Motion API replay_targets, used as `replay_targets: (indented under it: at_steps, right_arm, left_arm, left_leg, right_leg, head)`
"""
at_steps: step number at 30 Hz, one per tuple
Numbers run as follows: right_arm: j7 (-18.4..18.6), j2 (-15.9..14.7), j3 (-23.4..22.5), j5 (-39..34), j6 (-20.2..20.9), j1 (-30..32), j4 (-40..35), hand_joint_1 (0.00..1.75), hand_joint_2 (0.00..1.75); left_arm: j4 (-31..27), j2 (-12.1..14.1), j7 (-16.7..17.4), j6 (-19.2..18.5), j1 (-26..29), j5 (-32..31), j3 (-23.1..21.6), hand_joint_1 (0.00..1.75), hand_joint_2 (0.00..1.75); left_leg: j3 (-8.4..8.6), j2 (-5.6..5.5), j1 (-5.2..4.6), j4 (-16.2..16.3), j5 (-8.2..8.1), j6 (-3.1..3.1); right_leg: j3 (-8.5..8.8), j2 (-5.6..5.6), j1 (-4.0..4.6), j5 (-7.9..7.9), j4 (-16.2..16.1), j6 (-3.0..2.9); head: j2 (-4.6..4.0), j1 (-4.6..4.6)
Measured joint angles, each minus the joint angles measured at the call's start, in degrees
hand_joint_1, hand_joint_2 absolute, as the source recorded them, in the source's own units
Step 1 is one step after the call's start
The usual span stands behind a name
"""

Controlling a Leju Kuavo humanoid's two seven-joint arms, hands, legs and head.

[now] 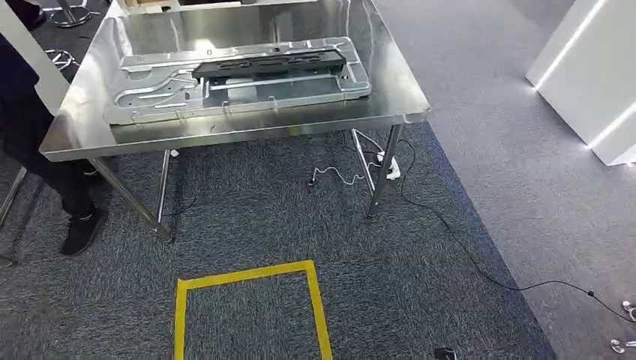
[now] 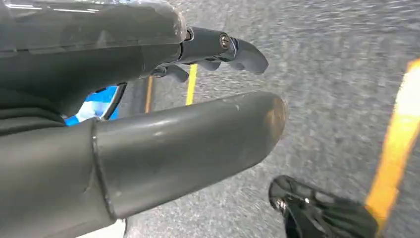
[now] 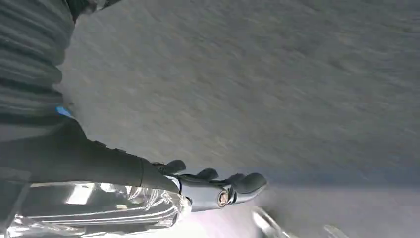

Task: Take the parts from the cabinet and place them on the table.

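A large pressed sheet-metal panel [image 1: 240,82], pale grey with ribs and cut-outs, lies flat on the polished stainless-steel tabletop [image 1: 225,131], and a long black metal bracket [image 1: 270,64] rests on top of it. Both run with their long axis left to right across the tabletop, roughly parallel to its near edge, the right end tipped slightly towards the far side. The panel takes up most of the width, its near rim just inside the near edge; the bracket sits along the panel's far half, a little right of centre.

From the robot, the parts lie ahead and a little to the left, well apart from both hands, with grey carpet and a square of yellow floor tape [image 1: 251,300] in between. The left hand [image 2: 188,94] hangs low over the carpet near yellow tape lines; its thumb and darker fingers are stretched out apart with nothing between them. The right hand [image 3: 208,183] also hangs over carpet, fingers lightly curled but separated, holding nothing. Neither is clearly nearer the parts, though they lie slightly to the left arm's side.

No cabinet can be made out here, so the parts on the tabletop look already delivered; my judgement is that any further fetch means turning away from the tabletop. A person's dark trouser leg and shoe [image 1: 79,225] stand by the tabletop's near left corner, and a black cable [image 1: 465,255] trails across the floor on the right.
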Motion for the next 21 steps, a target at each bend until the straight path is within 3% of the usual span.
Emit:
replay_targets:
  at_steps: [1, 2, 4, 6, 8, 9, 10, 11, 12, 13, 14, 15, 16, 17, 20, 21]
  right_arm:
    - [1.93, 0.0, -0.94, -0.74, 2.17, -0.42, 0.63, 0.0, 0.0]
    - [4.29, 0.02, -1.99, -1.55, 5.21, -0.66, 1.29, 0.0, 0.0]
    - [8.35, 0.0, -3.8, -2.51, 10.16, -1.17, 2.58, 0.0, 0.0]
    - [11.89, 0.11, -5.48, -3.21, 12.78, -1.41, 3.52, 0.0, 0.0]
    - [14.34, 0.42, -6.4, -2.16, 14.55, -1.53, 4.22, 0.0, 0.0]
    - [15.62, 0.48, -6.36, -0.98, 15.69, -1.49, 4.63, 0.0, 0.0]
    - [16.56, 0.5, -6.36, -0.31, 16.47, -1.55, 4.85, 0.0, 0.0]
    - [17.02, 0.5, -6.36, 0.0, 16.87, -1.67, 4.94, 0.0, 0.0]
    - [17.3, 0.52, -6.36, 0.22, 17.09, -1.78, 5.0, 0.0, 0.0]
    - [17.3, 0.5, -6.36, 0.31, 17.22, -1.81, 5.07, 0.0, 0.0]
    - [17.3, 0.52, -6.36, 0.35, 17.3, -1.84, 5.15, 0.0, 0.0]
    - [17.08, 0.5, -6.36, 0.22, 17.57, -1.83, 5.2, 0.0, 0.0]
    - [16.76, 0.48, -6.36, 0.13, 17.94, -1.82, 5.2, 0.0, 0.0]
    - [16.49, 0.46, -6.36, 0.16, 18.27, -1.74, 5.22, 0.0, 0.0]
    - [15.82, 0.48, -6.31, 0.75, 19.42, -1.76, 5.42, 0.0, 0.0]
    - [15.51, 0.7, -6.25, 1.03, 19.79, -1.82, 5.55, 0.0, 0.0]
  left_arm:
    - [0.0, -0.02, 0.0, 0.0, -0.2, 0.0, 0.02, 0.0, 0.0]
    - [0.0, -0.02, -0.09, 0.02, -0.33, -0.02, 0.04, 0.0, 0.0]
    - [0.0, -0.11, -0.39, 0.2, -0.35, -0.02, 0.09, 0.0, 0.0]
    - [0.0, -0.42, -1.29, 0.2, -0.2, -0.66, 0.15, 0.0, 0.0]
    - [0.0, -0.94, -2.21, 1.14, -0.2, -1.38, 0.0, 0.0, 0.0]
    - [0.0, -2.19, -2.21, 3.27, -0.34, -1.64, 0.0, 0.0, 0.0]
    - [0.0, -3.0, -2.04, 5.54, -0.62, -1.94, -0.04, 0.0, 0.0]
    - [0.0, -3.67, -1.79, 6.01, -0.78, -2.23, -0.13, 0.0, 0.0]
    - [0.0, -4.11, -1.77, 6.1, -0.91, -2.25, -0.18, 0.0, 0.0]
    - [0.0, -4.2, -1.75, 5.97, -0.95, -2.34, -0.2, 0.0, 0.0]
    - [0.02, -4.72, -1.75, 5.88, -0.98, -2.34, -0.22, 0.0, 0.0]
    - [0.02, -4.74, -1.38, 4.94, -0.99, -2.34, -0.22, 0.0, 0.0]
    - [0.02, -4.61, -1.16, 3.43, -0.94, -2.34, -0.22, 0.0, 0.0]
    - [0.02, -3.78, -1.11, 1.78, -0.89, -2.34, -0.22, 0.0, 0.0]
    - [-0.02, -1.73, -1.11, -1.03, -0.4, -2.34, -0.22, 0.0, 0.0]
    - [-0.11, -0.86, -1.11, -1.16, -0.22, -2.4, -0.22, 0.0, 0.0]
  left_leg:
    - [4.35, -0.04, -0.02, -5.47, -2.39, 0.2]
    - [7.14, -0.2, -0.25, -10.5, -4.2, 0.54]
    - [5.93, -0.17, -0.49, -10.38, -4.3, 1.35]
    - [5.31, 0.21, -0.18, -10.75, -2.98, 2.73]
    - [4.3, 0.27, -0.23, -10.74, -2.03, 3.57]
    - [3.56, 0.18, -0.27, -10.66, -1.45, 3.61]
    - [2.86, -0.04, -0.37, -10.61, -0.93, 3.63]
    - [2.12, -0.28, -0.46, -10.53, -0.41, 3.55]
    - [1.48, -0.49, -0.47, -10.42, -0.02, 3.45]
    - [0.99, -0.79, -0.46, -10.23, 0.31, 3.34]
    - [0.63, -1.22, -0.45, -9.99, 0.56, 3.14]
    - [0.26, -1.76, -0.45, -9.85, 0.81, 2.97]
    - [0.02, -2.06, -0.26, -9.76, 1.01, 2.78]
    - [-0.76, -2.36, -0.55, -9.61, 1.19, 2.46]
    - [-1.0, -3.7, -0.05, -9.7, 2.15, 1.09]
    - [-1.19, -4.05, -0.41, -9.53, 2.04, 0.9]
  right_leg:
    - [-0.61, 0.0, 0.13, 0.32, 0.72, 0.36]
    - [-1.14, -0.05, 0.35, 0.6, 1.32, 0.66]
    - [-1.42, -0.2, 0.32, 1.67, 1.0, 1.23]
    - [-1.79, -0.09, 0.03, 1.91, 1.3, 2.13]
    - [-3.05, 0.26, -0.25, -4.09, 5.27, 2.68]
    - [-4.3, 0.34, -0.37, -7.74, 9.74, 3.02]
    - [-5.4, 0.36, -0.47, -9.84, 13.87, 3.26]
    - [-6.06, 0.38, -0.51, -10.51, 17.24, 3.42]
    - [-5.58, 0.4, -0.49, -9.53, 18.08, 3.51]
    - [-3.91, 0.49, -0.49, -7.83, 16.58, 3.47]
    - [-0.89, 0.81, -0.48, -5.9, 12.61, 3.22]
    - [3.3, 1.8, -0.39, -4.48, 6.51, 2.66]
    - [6.52, 4.21, -0.36, -4.56, 1.63, 1.96]
    - [7.87, 4.91, -0.43, -5.25, -0.84, 1.57]
    - [7.51, 3.42, 0.12, -5.17, -1.33, 1.35]
    - [7.62, 2.7, -0.53, -4.79, -1.99, 0.8]
  head:
    - [0.0, 0.0]
    - [0.0, 0.07]
    - [0.0, 0.04]
    - [0.0, 0.02]
    - [0.0, 0.09]
    - [-0.02, 0.02]
    - [0.0, 0.07]
    - [0.0, 0.04]
    - [0.0, 0.07]
    - [0.0, 0.04]
    - [0.0, 0.07]
    - [-0.02, 0.09]
    - [0.0, 0.04]
    - [0.0, 0.04]
    - [-0.02, 0.04]
    - [-0.02, 0.06]
